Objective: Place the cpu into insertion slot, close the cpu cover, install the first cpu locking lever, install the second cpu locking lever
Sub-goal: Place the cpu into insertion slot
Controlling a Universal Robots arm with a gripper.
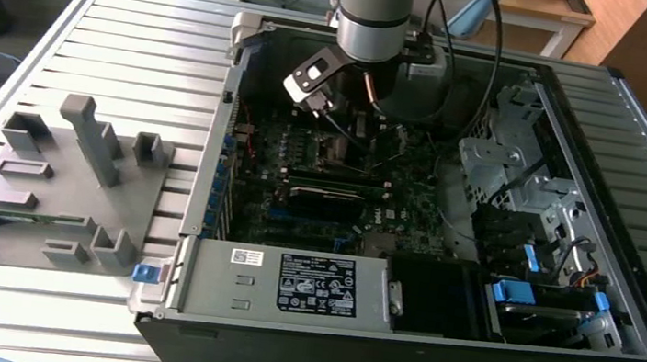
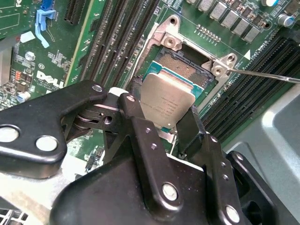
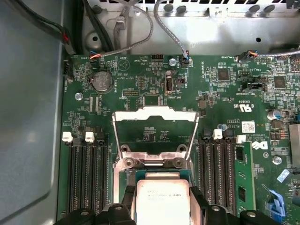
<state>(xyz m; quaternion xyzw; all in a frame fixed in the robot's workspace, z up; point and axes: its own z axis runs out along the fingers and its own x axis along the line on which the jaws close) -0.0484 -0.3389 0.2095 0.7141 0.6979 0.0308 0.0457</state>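
Observation:
The cpu (image 2: 166, 101), a flat silver-grey square chip, sits pinched between my gripper's (image 2: 164, 123) black fingers (image 2: 135, 112), tilted just over the insertion slot (image 2: 183, 66). That slot is a dark square socket with a silver rim and stands open. In the first wrist view the cpu (image 3: 161, 197) hangs in the gripper (image 3: 162, 212) over the socket's near part. The cpu cover (image 3: 154, 113), a thin silver frame, is swung up on its hinge beyond it. A thin metal lever rod (image 2: 267, 76) sticks out sideways from the socket corner. In the exterior view the arm (image 1: 376, 12) reaches down into the computer case.
Black memory slots (image 3: 84, 173) flank the socket on both sides, one holding a green memory stick (image 3: 243, 180). Case walls (image 1: 227, 114) and drive cages (image 1: 511, 158) ring the motherboard. A grey parts fixture (image 1: 52, 185) lies on the slatted table at the exterior view's left.

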